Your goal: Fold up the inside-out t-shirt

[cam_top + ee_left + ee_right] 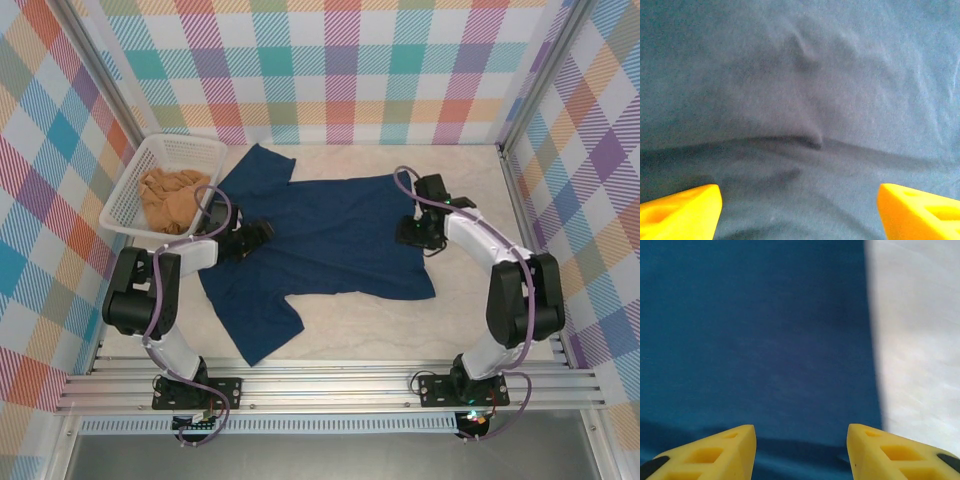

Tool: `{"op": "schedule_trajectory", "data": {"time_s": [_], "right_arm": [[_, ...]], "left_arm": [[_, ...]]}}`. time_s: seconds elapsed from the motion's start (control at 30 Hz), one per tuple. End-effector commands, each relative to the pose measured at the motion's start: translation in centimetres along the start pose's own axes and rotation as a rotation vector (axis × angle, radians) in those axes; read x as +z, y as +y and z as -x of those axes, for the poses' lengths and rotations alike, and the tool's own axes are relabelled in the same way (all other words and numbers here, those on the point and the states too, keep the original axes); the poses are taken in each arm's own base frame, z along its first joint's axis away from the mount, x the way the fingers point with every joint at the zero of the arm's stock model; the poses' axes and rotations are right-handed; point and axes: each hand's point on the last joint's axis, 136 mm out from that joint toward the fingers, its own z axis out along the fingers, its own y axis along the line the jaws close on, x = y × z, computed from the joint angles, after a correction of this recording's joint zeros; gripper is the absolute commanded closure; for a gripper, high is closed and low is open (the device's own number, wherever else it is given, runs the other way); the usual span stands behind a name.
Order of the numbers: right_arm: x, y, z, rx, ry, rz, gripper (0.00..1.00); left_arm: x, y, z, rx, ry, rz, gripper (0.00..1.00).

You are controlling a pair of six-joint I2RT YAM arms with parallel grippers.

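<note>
**A:** Where did the inside-out t-shirt (330,240) lie, and what were its edges?

**B:** Spread flat mid-bench, navy. One sleeve pointed to 11 o'clock, the other to 7 o'clock, and the straight hem edge faced 3 o'clock. In the right wrist view that edge ran top to bottom, with cloth (755,330) on one side and pale bench (920,340) on the other.

**A:** Open room?

**B:** There was bare bench (400,330) in a strip along 6 o'clock, a narrower strip at 12 o'clock, and a gap past the hem at 3 o'clock. The white basket (135,180) sat at 10 o'clock holding a tan garment (172,198), and the 11 o'clock sleeve lay just beside it.

**A:** Left claw (262,233)?

**B:** It was over the 9 o'clock side of the shirt. In the left wrist view the claw (799,210) stood spread wide, fingers (680,207) at the frame corners above creased cloth (805,100). No cloth was pinched. Contact with the fabric could not be told.

**A:** Right claw (408,232)?

**B:** It was at the hem, toward 3 o'clock. In the right wrist view the claw (801,455) was parted, more narrowly than the left, fingers (715,455) over cloth just inside the edge, gripping nothing.
</note>
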Motion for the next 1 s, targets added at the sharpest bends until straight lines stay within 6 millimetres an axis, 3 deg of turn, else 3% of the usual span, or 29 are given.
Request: {"op": "schedule_trajectory", "data": {"time_s": [0.0,0.2,0.4,0.6,0.83,0.97], "right_arm": [[2.2,3.7,4.0,0.018,-0.065,0.164,0.49],[7.1,5.8,10.0,0.041,-0.124,0.224,0.5],[11.1,5.8,13.6,0.143,-0.123,0.27,0.51],[14.0,2.3,13.0,0.304,-0.014,0.178,0.54],[14.0,-3.5,13.1,0.422,0.0,0.125,0.56],[13.9,-5.5,14.2,0.429,-0.004,0.113,0.57]], "left_arm": [[-2.3,-0.6,0.3,-0.017,-0.011,-0.001,0.14],[-4.6,-1.7,1.0,-0.003,-0.051,-0.009,0.11],[-5.3,-0.3,1.0,0.009,-0.059,0.07,0.1],[-5.7,0.3,0.1,0.015,-0.031,0.089,0.1],[-4.8,0.7,-3.3,0.032,0.093,0.076,0.1],[-3.9,0.1,-5.4,0.065,0.158,0.065,0.1]]}}
